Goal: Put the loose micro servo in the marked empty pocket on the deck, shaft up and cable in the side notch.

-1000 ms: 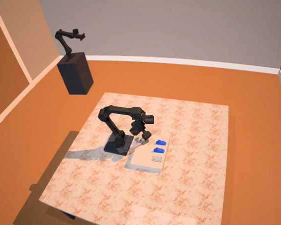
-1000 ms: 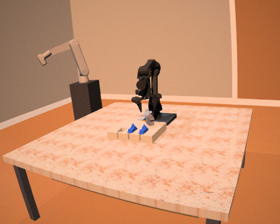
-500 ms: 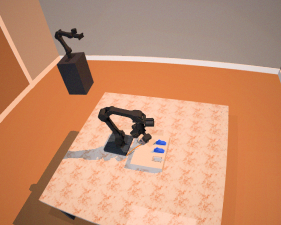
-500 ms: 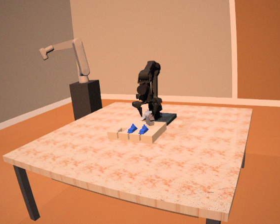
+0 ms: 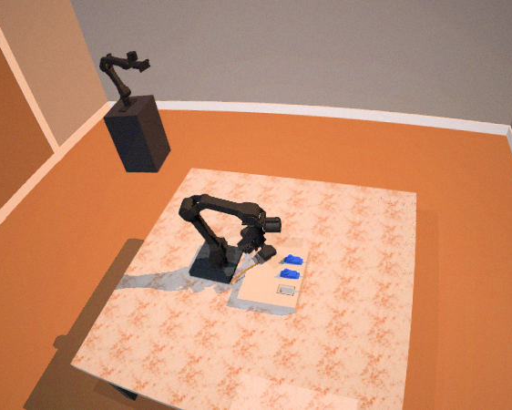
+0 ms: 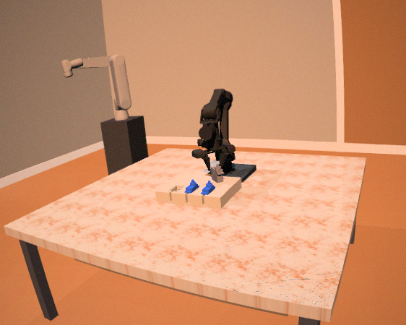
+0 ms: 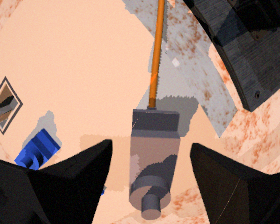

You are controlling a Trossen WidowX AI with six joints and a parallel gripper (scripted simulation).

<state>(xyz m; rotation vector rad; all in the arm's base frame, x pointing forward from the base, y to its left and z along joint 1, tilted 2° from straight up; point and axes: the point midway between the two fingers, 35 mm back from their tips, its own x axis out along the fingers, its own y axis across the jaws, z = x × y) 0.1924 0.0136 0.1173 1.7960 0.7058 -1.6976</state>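
Fingers of the hand stand apart; two blue servos sit near the grey servo.

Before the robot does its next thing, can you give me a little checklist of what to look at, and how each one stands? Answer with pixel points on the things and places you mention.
1. Claw (image 7: 152, 148) open around the loose grey servo (image 7: 154, 165): ok, one finger either side, with gaps.
2. Servo gripped: not ok, neither finger touches it.
3. Orange cable (image 5: 244, 273) (image 7: 156, 55) out of the fingers' way: ok, it leaves the servo's far end, away from both.
4. Marked pocket (image 5: 286, 290) (image 7: 6, 105) free to receive it: ok, no servo in it.
5. Blue servos (image 5: 293, 260) (image 6: 192, 186) (image 7: 38, 149) clear of the closing fingers: cannot tell, a finger hides part of one in the wrist view.
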